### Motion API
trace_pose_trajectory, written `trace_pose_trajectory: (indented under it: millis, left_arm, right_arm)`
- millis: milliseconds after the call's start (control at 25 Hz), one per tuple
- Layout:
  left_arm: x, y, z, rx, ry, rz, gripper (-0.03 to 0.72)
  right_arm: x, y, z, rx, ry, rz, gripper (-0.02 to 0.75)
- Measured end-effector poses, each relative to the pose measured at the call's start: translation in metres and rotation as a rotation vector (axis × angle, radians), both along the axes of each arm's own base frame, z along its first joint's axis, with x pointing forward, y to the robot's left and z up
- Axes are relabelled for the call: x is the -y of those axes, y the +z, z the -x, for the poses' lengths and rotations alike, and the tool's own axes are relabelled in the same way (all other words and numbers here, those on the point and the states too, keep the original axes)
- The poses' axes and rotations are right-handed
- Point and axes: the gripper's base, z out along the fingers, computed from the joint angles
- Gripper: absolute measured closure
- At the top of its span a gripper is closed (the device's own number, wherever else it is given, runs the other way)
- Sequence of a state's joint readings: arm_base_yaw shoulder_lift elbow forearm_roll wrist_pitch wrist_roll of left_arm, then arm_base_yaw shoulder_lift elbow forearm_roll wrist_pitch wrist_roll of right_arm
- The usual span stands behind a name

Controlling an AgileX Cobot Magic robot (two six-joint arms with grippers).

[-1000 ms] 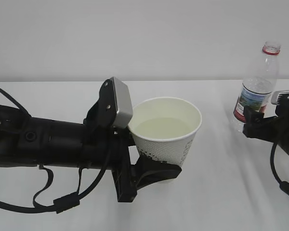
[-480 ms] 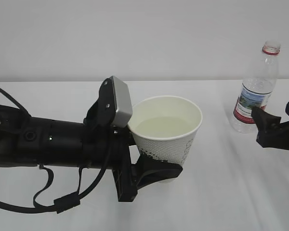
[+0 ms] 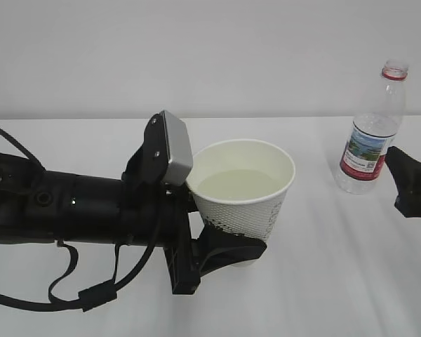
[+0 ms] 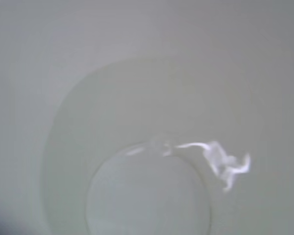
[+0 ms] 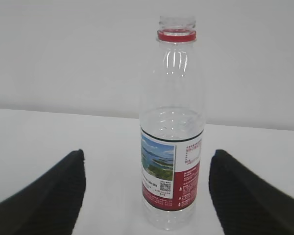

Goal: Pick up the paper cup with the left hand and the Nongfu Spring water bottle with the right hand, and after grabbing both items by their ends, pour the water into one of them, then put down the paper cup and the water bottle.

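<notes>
The Nongfu Spring water bottle (image 5: 172, 147) shows a landscape label with unreadable print, standing on the white tabletop (image 3: 337, 267) before a blank wall. Left tool (image 3: 221, 249) grips the paper cup (image 3: 242, 193); right tool (image 5: 147, 196) stands open.

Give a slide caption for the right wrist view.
Capless water bottle stands upright on the white table, free between the open right end effector.

My bench is a plain white table (image 3: 323, 281), matte and evenly lit, with soft grey shadows on it. Behind it a bare pale grey wall (image 3: 210, 56) meets the far table edge.
</notes>
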State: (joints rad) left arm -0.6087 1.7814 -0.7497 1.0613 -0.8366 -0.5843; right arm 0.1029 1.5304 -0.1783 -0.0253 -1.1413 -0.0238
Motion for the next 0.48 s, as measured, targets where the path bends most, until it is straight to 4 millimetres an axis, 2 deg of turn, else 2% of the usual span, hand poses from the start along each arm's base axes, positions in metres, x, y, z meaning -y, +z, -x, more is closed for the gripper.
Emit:
trace_pose_trajectory:
  millis: [480]
  left_arm:
    - [-0.0005, 0.0046, -0.0079, -0.041, 0.108, 0.065, 0.184]
  right_arm:
    - [0.0001, -0.0002, 0.0011, -0.002, 0.000, -0.002, 0.148]
